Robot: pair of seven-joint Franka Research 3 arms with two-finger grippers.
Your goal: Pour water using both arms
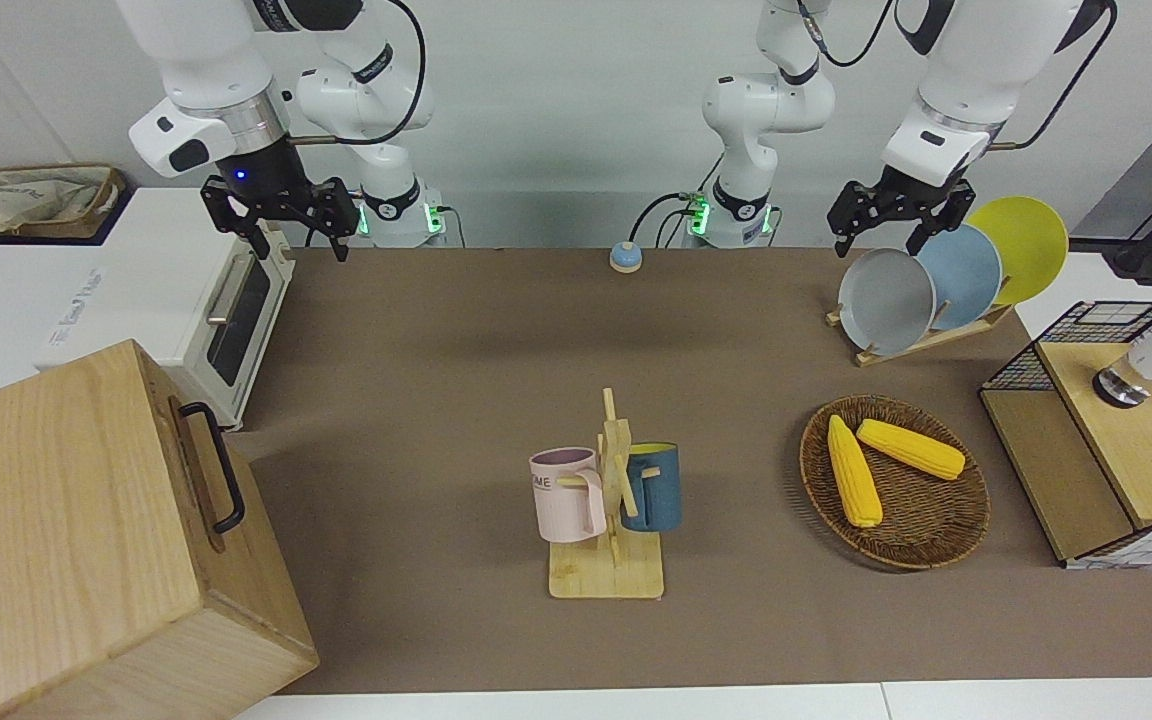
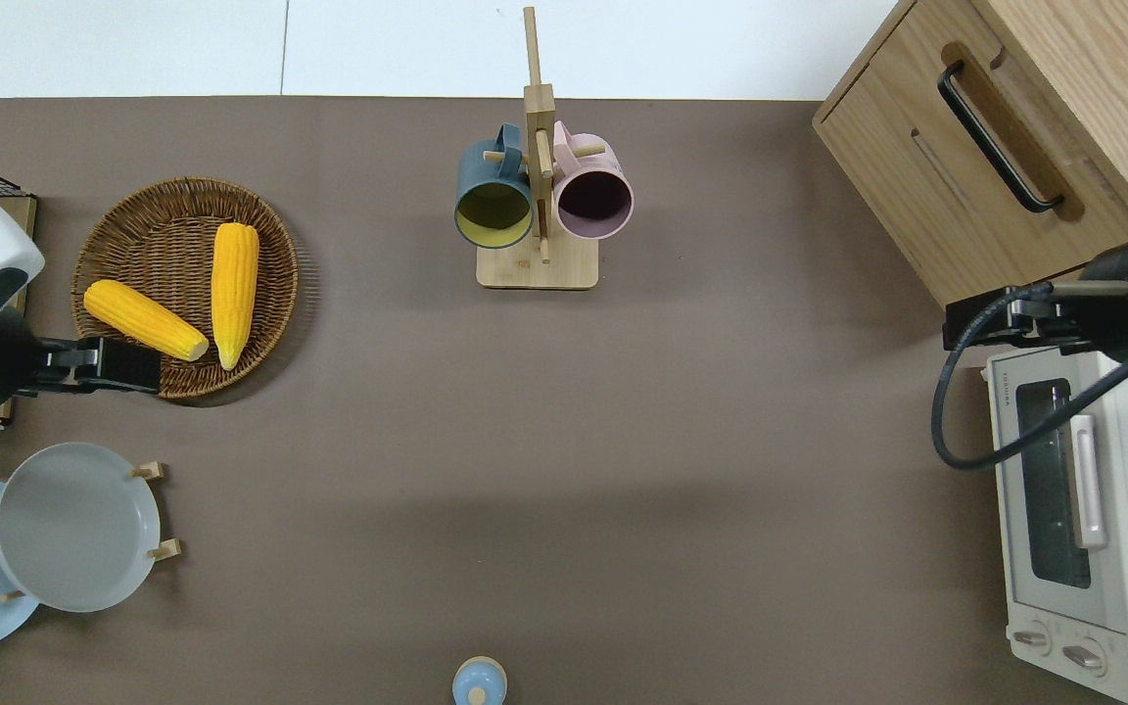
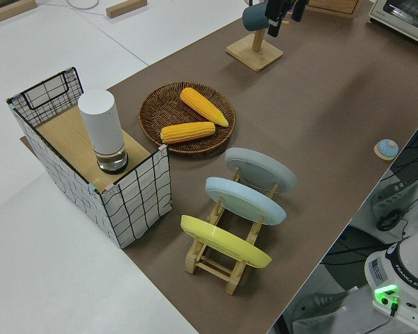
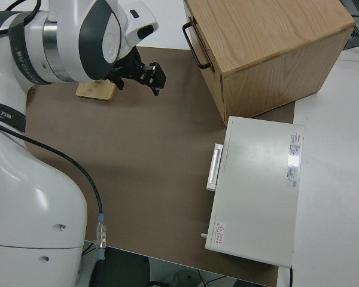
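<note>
A wooden mug stand [image 1: 608, 520] sits mid-tabletop toward the edge farthest from the robots, with a pink mug [image 1: 566, 493] and a dark blue mug [image 1: 652, 487] hung on its pegs, one each side of the post. Toward the left arm's end lies a wicker basket [image 1: 921, 537] holding two corn cobs [image 1: 853, 470], and nearer to the robots than the basket a wooden rack [image 1: 921, 340] props a grey plate [image 1: 884, 300], a blue plate [image 1: 966, 272] and a yellow plate [image 1: 1021, 243] upright. At that end's edge stands a wire-grid box [image 3: 129, 202] with a white cylinder [image 3: 103, 129] on its wooden shelf. Toward the right arm's end stand a white toaster oven [image 1: 221, 320] and, farther from the robots, a large wooden box [image 1: 86, 540] with a black handle. A small blue knob [image 1: 625, 257] rests on the tabletop between the arm bases.

The left tool [image 1: 898, 215] hangs with its fingers spread wide, holding nothing, over the edge of the basket. The right tool [image 1: 278, 212] is likewise wide and empty, over the gap between oven and box.

A brown mat [image 1: 456, 380] covers the tabletop; the wall is plain white.
</note>
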